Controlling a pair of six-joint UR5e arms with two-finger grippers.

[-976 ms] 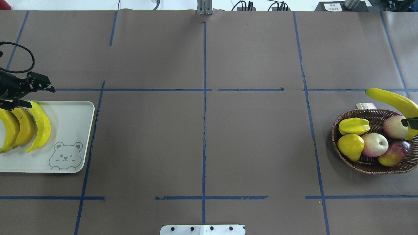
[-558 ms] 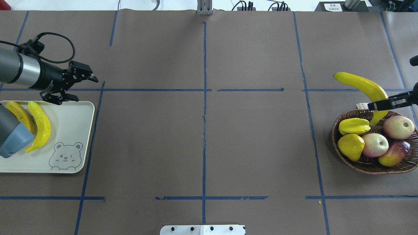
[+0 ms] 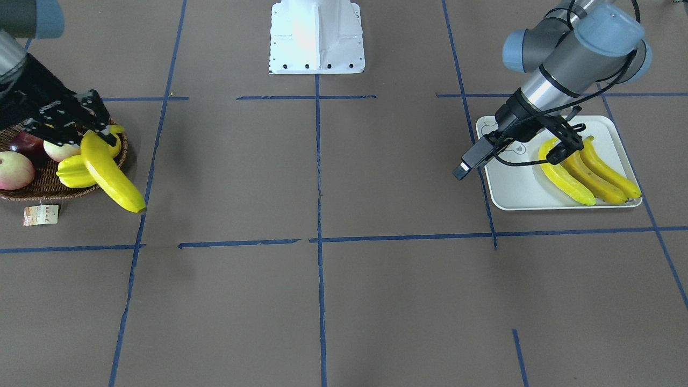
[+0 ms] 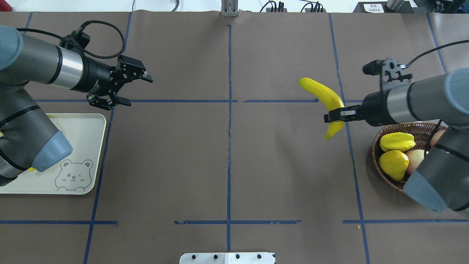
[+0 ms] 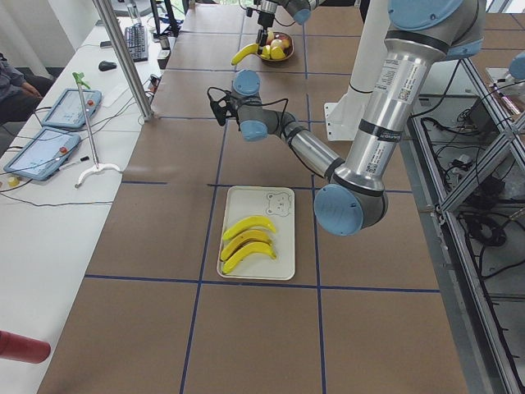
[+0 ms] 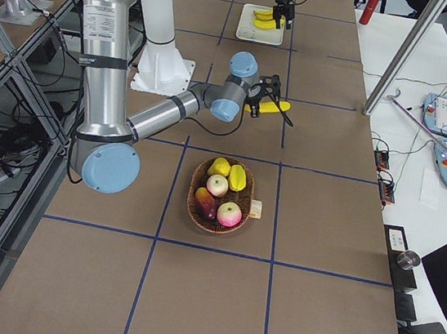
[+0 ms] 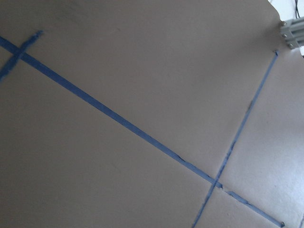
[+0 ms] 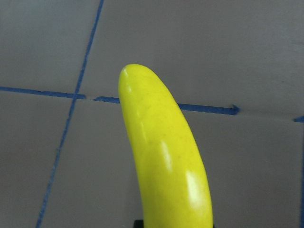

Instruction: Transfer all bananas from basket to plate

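My right gripper (image 4: 334,116) is shut on a yellow banana (image 4: 321,95), held in the air to the left of the wicker basket (image 4: 375,154). The right wrist view shows that banana (image 8: 166,161) pointing away over the brown table. My left gripper (image 4: 135,91) is open and empty, off the plate's (image 4: 82,146) far right corner. Three bananas (image 5: 248,242) lie side by side on the plate; in the overhead view my left arm hides them. No banana shows in the basket (image 6: 198,216).
In the basket lie a starfruit (image 4: 397,141), a yellow pear-like fruit (image 4: 394,164) and apples (image 6: 230,213). A paper tag (image 3: 41,214) hangs off its rim. Blue tape lines cross the brown table. The robot's white base (image 4: 227,257) is at the near edge.
My right gripper has carried the banana from above the basket leftward toward the table's middle. My left arm has swung off the plate and to the right, its gripper still open.
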